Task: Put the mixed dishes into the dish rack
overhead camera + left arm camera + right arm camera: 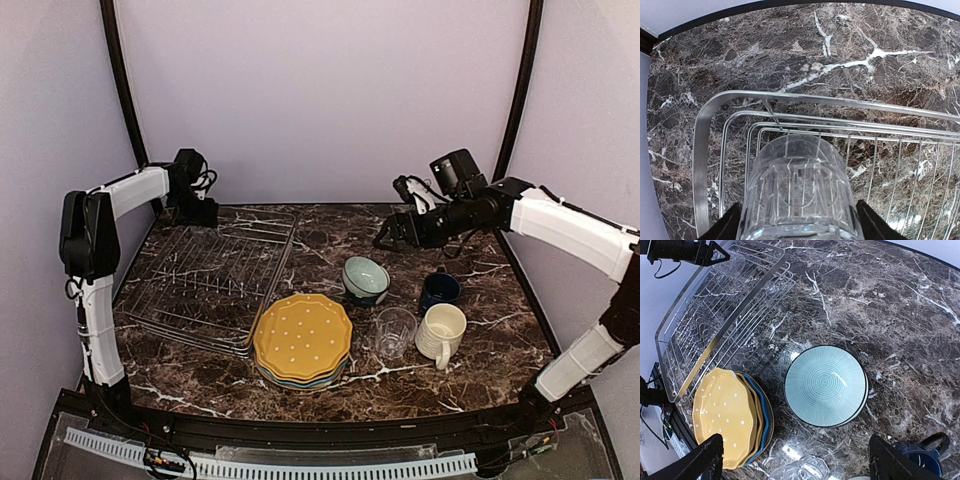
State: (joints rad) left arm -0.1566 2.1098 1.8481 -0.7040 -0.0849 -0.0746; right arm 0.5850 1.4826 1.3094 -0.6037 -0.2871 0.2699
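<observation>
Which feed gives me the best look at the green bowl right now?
Right wrist: the green bowl sits nearly centred, seen from above, with its whole rim and ringed inside clear. Top external shows it small, at an angle. Left wrist misses it.

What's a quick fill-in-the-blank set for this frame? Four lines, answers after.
1. The left gripper holds a clear glass ____ over the dish rack.
2. The top plate of the stack is ____ with white dots.
3. The right gripper, jaws wide open, hovers above the pale green ____.
4. Behind the cream mug stands a second mug, dark ____ in colour.

Missing words: tumbler; yellow; bowl; navy.
</observation>
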